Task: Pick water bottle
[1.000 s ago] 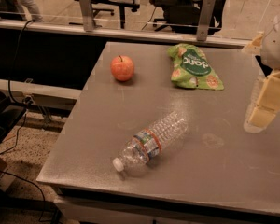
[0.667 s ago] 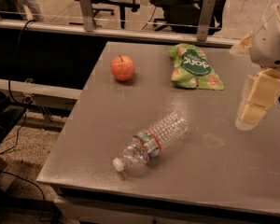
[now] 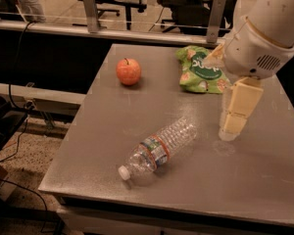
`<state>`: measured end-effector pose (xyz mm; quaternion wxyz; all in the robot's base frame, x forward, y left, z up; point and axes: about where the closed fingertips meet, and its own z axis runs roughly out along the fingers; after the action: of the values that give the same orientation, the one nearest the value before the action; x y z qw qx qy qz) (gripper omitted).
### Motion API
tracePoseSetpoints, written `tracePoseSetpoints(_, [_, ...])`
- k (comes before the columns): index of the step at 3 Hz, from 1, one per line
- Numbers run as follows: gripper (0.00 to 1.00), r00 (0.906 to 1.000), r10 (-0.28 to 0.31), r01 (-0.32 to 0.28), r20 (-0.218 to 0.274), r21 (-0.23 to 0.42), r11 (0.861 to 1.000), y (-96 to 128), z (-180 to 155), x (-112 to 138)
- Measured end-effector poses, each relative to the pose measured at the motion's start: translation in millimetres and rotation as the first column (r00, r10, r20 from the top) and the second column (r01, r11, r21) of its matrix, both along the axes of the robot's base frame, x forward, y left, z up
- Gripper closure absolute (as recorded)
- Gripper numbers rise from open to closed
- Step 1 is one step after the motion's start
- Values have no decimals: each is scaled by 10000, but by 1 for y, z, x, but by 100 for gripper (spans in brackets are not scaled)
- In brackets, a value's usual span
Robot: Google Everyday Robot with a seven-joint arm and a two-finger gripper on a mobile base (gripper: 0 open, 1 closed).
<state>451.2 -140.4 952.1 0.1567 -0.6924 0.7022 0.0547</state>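
Surface: grey, matt rectangular table top (image 3: 264,175), seen from above and in front; it carries three things.

Water bottle, look: small clear plastic water bottle (image 3: 174,137) with a ribbed body. A white screw cap (image 3: 123,172) closes it. A blue-green label (image 3: 154,150) edged red-orange wraps the part of the body nearer the neck. The ribbed section beyond the label is see-through, with the grey surface showing behind it.

Water bottle, pose: lying on its side, set diagonally. The cap points to the near left, the base to the far right.

Water bottle, place: front half of the surface, left of centre, with the cap close to the front edge. It lies well apart from the other two things.

Apple: round red-orange apple (image 3: 128,71), stem up, at the far left of the surface.

Bag: crumpled green snack bag (image 3: 198,72) with white lettering, at the far side and right of the apple. Its right end is hidden behind the arm.

Arm: bulky white robot arm housing (image 3: 264,38), entering from the upper right.

Gripper: cream-coloured gripper (image 3: 229,131) hanging from the housing, pointing down. Its tip is well above the surface, just right of the bottle's base and not touching the bottle.

Gripper, opening: fully open. The bottle lies free on the surface, not in its hold.
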Motion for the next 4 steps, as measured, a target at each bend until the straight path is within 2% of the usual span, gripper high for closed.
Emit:
tracePoseSetpoints(1, [0,9942,1023,-1016,-339,218,9946,33,-17,-7])
tracePoseSetpoints(2, [0,9873,1529,-1520,-439,228,9881,48,-26,-11])
tracePoseSetpoints(3, [0,9754,2133,-2123,-554,231,9769,62,-34,-20])
tracePoseSetpoints(4, [0,9549,2938,-2936,-417,109,9559,76,-45,-32])
